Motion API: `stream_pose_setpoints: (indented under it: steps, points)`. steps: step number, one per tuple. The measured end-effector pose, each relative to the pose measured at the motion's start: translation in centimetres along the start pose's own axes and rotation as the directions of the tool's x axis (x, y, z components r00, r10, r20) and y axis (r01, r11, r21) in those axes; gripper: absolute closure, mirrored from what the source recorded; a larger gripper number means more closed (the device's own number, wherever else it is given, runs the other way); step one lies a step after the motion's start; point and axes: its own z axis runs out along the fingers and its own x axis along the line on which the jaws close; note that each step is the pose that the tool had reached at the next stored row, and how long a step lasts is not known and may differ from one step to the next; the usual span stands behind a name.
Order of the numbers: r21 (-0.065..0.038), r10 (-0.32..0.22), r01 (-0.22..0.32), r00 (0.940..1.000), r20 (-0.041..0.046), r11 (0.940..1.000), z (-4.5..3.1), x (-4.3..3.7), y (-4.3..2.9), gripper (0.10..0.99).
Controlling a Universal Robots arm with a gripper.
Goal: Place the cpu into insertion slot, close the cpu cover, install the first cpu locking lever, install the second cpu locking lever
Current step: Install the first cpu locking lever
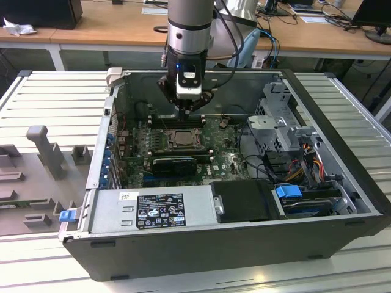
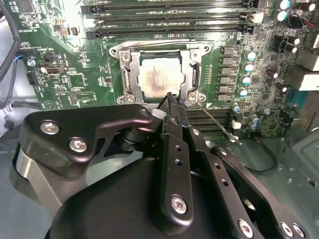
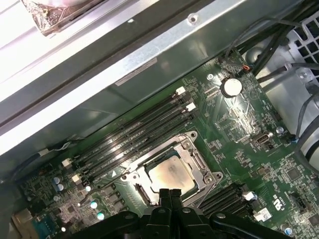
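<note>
We count one cpu (image 2: 160,77), its pale metal top scuffed, lying flat in the one insertion slot (image 2: 134,82) on the green motherboard (image 2: 75,79). One cpu cover (image 2: 154,49) lies down over it, and the chip shows through the cover's window. One thin metal lever (image 2: 217,122) runs out from a corner of the socket across the neighbouring memory slots. In the second wrist view we count three long memory slots (image 2: 169,22) on the socket's far side, with a further bank on the other side. One open computer case (image 1: 342,201) holds the board. One arm (image 1: 189,30) comes straight down into the case in the exterior view, wrist vertical. The gripper (image 2: 172,99) points down at the socket's edge, its two fingers (image 3: 174,196) pressed together. We make out nothing between them.
</note>
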Motion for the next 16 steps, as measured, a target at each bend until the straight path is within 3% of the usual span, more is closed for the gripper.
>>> stream_pose_setpoints:
  steps: [16]
  points:
    - [0.002,-0.108,0.108,0.9941,-0.0019,0.9941,0.0,0.0,0.0,0.98]
